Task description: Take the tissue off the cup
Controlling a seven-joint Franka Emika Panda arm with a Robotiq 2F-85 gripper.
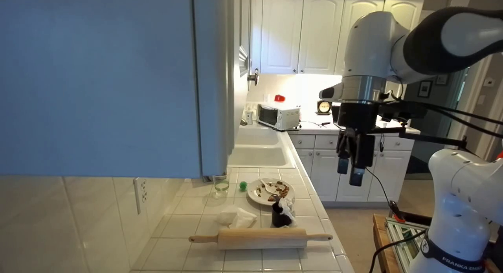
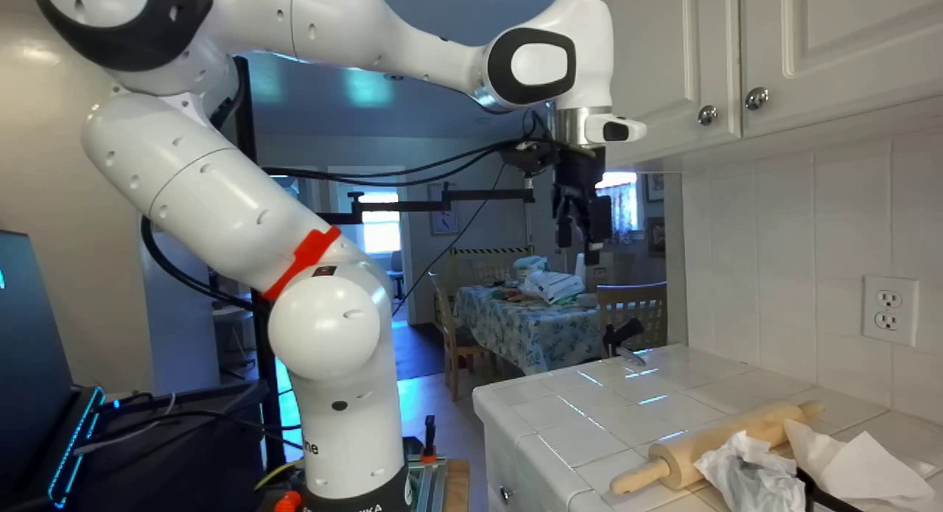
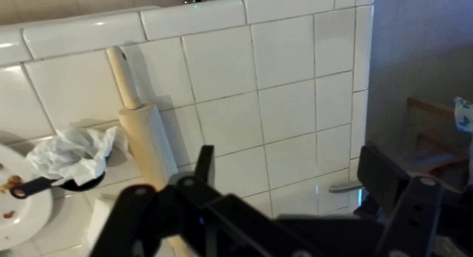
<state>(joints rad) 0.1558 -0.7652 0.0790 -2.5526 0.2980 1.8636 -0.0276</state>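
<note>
Pointing the claw (image 1: 349,171) downward from a bent arm (image 2: 221,180), with fingers (image 3: 206,164) apart, higher than the desk (image 3: 288,112), which carries one tissue (image 3: 75,153) on one cup (image 1: 278,218) between one plate (image 3: 35,212) and one rolling pin (image 1: 262,239).

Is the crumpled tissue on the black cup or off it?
On: in the wrist view the tissue lies over the black cup, whose dark edge shows only partly beneath it.

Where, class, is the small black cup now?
In an exterior view, the small black cup sits below and just right of centre, between the white plate and the wooden rolling pin, with crumpled tissue on it.
</note>
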